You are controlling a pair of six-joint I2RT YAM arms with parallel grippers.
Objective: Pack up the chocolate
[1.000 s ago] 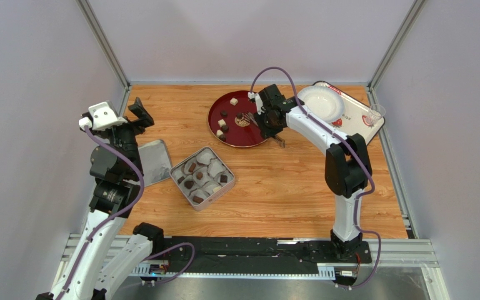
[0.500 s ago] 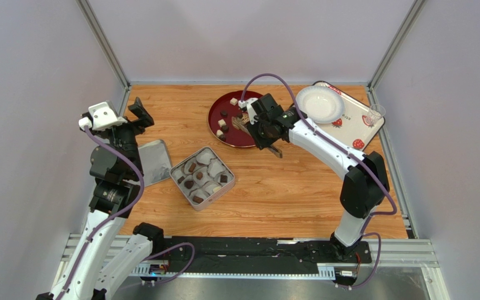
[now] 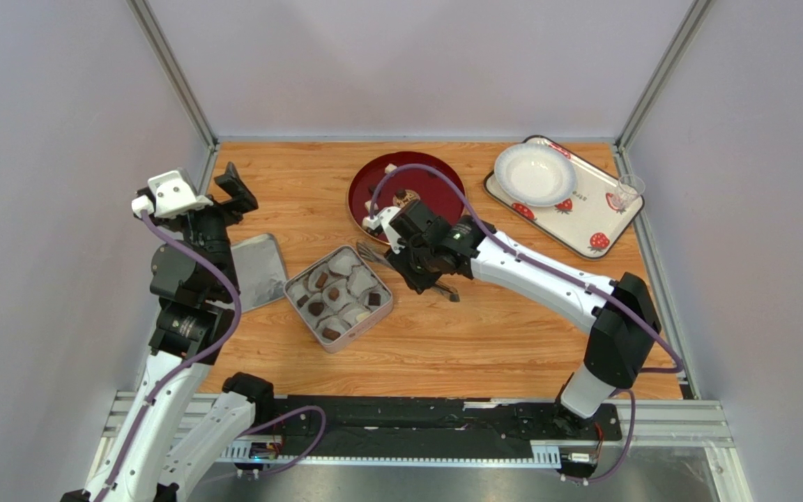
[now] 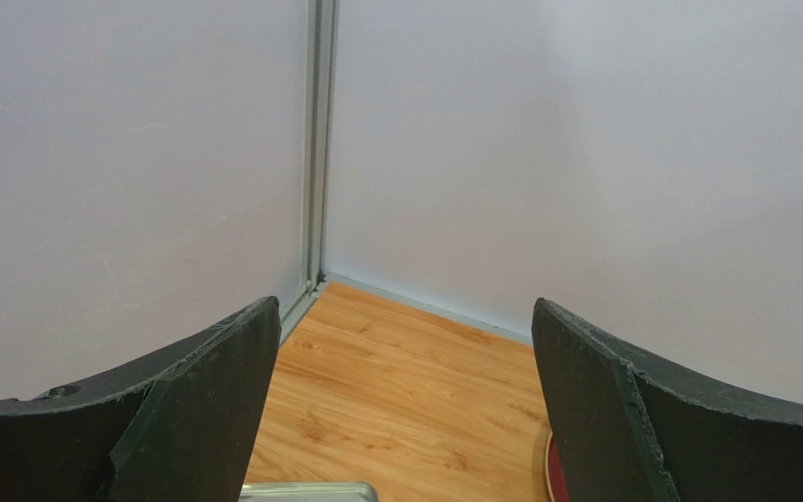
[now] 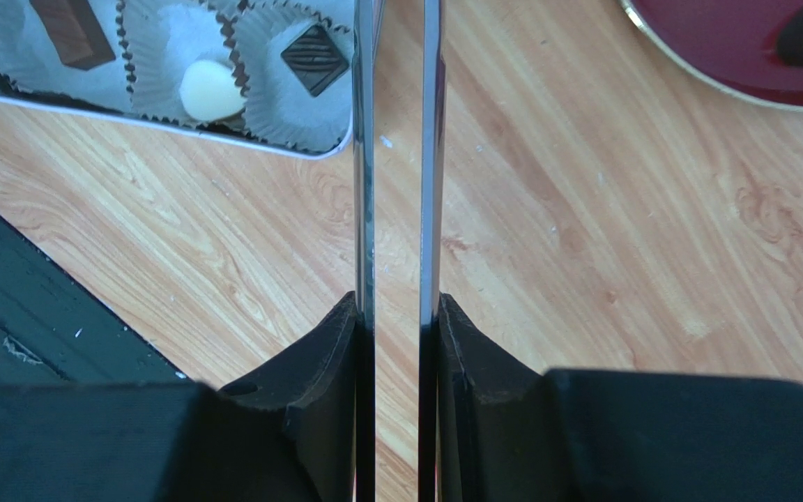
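My right gripper (image 3: 408, 254) is shut on the thin metal tongs (image 3: 372, 252), held between the red plate (image 3: 432, 173) and the open tin (image 3: 293, 282). In the right wrist view the tongs (image 5: 364, 157) run up between my fingers (image 5: 322, 356) past the tin's corner (image 5: 270, 146); their tips are out of view. Chocolate (image 3: 319, 280) sits in paper cups in the tin, including a dark square (image 5: 315, 47) and a white piece (image 5: 210, 91). Several dark and white pieces show on the plate. My left gripper (image 3: 230, 191) is open and empty at the far left.
The tin's lid (image 3: 256, 270) lies left of the tin, its edge in the left wrist view (image 4: 311, 489). A strawberry-print tray (image 3: 594, 214) with a white bowl (image 3: 533, 173) and a small cup (image 3: 626, 194) sits at the back right. Grey walls enclose the table.
My right gripper has carried the tongs from over the red plate down and left to the tin's right corner. The left arm has not moved.
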